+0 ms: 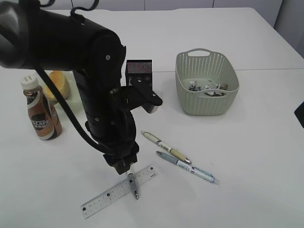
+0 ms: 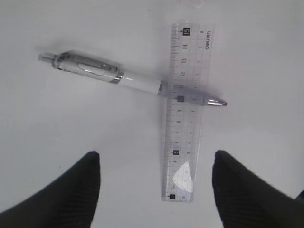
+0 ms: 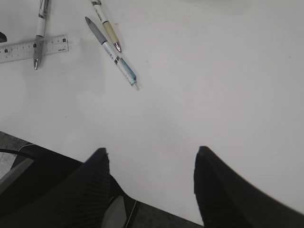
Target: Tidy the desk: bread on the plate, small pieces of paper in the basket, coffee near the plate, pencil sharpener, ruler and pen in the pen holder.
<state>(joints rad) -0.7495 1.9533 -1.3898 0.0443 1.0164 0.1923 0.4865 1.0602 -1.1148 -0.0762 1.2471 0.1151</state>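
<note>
A clear ruler [image 1: 118,191] lies near the table's front with a white and grey pen [image 1: 134,186] across it. In the left wrist view the pen [image 2: 128,78] crosses the ruler [image 2: 185,133]. My left gripper [image 2: 156,154] is open and empty just above them, also in the exterior view [image 1: 124,166]. Two more pens, a cream one [image 1: 166,147] and a blue one [image 1: 187,167], lie to the right. My right gripper [image 3: 151,150] is open and empty over the table's front edge. The black mesh pen holder [image 1: 139,71] stands behind my left arm. I see no pencil sharpener.
A green basket [image 1: 228,95] holding paper pieces stands at the back right. A coffee bottle [image 1: 42,111] stands at the left, with the yellow bread [image 1: 59,85] behind it. The right wrist view shows the ruler [image 3: 19,48] and the two loose pens [image 3: 114,52].
</note>
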